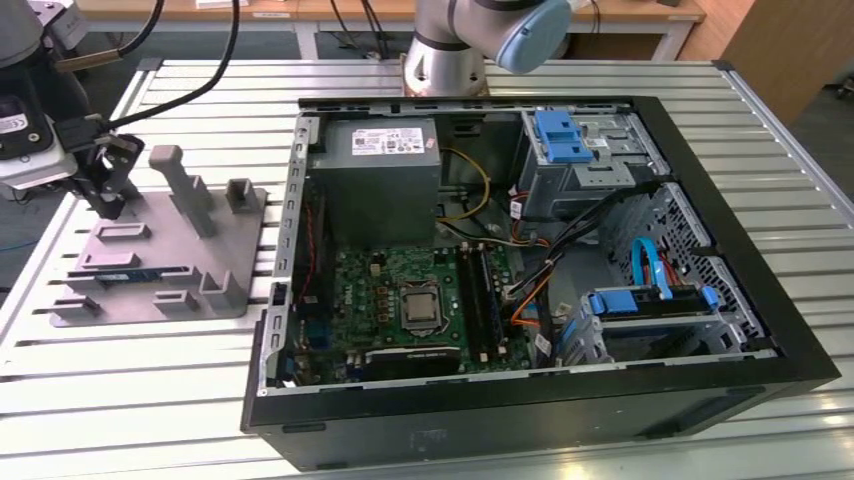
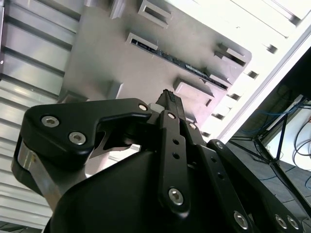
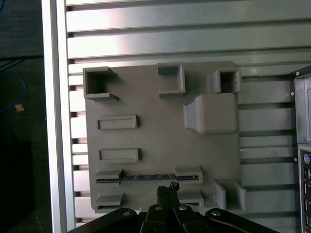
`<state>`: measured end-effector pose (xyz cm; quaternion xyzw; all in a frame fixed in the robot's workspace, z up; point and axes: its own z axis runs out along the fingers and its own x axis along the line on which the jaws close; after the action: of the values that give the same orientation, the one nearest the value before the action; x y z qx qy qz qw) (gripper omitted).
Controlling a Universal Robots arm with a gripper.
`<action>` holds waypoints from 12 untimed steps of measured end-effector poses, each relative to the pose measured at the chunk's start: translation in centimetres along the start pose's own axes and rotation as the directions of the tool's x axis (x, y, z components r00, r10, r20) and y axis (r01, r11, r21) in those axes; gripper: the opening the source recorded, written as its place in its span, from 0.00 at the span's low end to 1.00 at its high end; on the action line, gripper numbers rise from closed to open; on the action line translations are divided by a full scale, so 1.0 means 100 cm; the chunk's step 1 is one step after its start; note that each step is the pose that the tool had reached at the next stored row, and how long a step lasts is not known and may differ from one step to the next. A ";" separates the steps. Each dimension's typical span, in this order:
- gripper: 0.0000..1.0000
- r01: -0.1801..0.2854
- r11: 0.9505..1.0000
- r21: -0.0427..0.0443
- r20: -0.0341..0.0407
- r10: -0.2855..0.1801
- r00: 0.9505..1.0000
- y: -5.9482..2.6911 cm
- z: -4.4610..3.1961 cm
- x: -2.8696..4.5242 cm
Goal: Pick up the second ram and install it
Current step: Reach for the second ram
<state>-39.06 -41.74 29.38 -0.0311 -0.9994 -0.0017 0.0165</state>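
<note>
Nearest the lens in both wrist views is the black linkage of the gripper (image 2: 167,97) (image 3: 167,187). Its fingertips (image 3: 161,194) are pressed together, with nothing pinched between them.

Just beyond the tips lies the second ram (image 3: 146,177) (image 2: 180,63). It is a thin dark strip standing on edge, each end seated in a raised holder of a grey fixture plate (image 3: 155,131) (image 2: 97,58). The gripper and the stick are apart. The tips do not touch the plate.

In the exterior view the gripper (image 1: 107,205) hangs over the far part of the fixture plate (image 1: 167,262). The second ram (image 1: 130,272) shows as a short blue line at about five o'clock from the tips. A tall grey post (image 1: 180,190) rises from the plate at about two o'clock from the tips.

The plate rests on a table (image 1: 120,370) of aluminium slats. An open computer case (image 1: 747,270) lies on its side at three o'clock from the plate, towards the exterior view's right.

Inside the case, the green motherboard (image 1: 367,290) sits near the wall that faces the plate. A grey power supply (image 1: 380,180) is at twelve o'clock from the motherboard. The arm's base (image 1: 447,60) stands on the table at twelve o'clock from the case.
</note>
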 end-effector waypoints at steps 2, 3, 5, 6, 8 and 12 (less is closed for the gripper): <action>0.10 0.000 1.000 0.000 0.000 0.000 1.000 -0.0001 0.0011 0.0000; 0.10 0.000 1.000 0.000 0.000 0.000 1.000 -0.0001 0.0016 0.0000; 0.10 0.000 1.000 0.000 0.000 0.000 1.000 -0.0002 0.0027 -0.0001; 0.10 0.000 1.000 0.000 0.000 0.000 1.000 -0.0003 0.0033 -0.0001; 0.10 0.000 1.000 0.000 0.000 0.000 1.000 -0.0004 0.0044 -0.0001; 0.10 0.000 1.000 0.000 0.000 0.000 1.000 -0.0006 0.0067 -0.0002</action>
<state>-39.06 -41.80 28.72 -0.0311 -0.9994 -0.0018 0.0165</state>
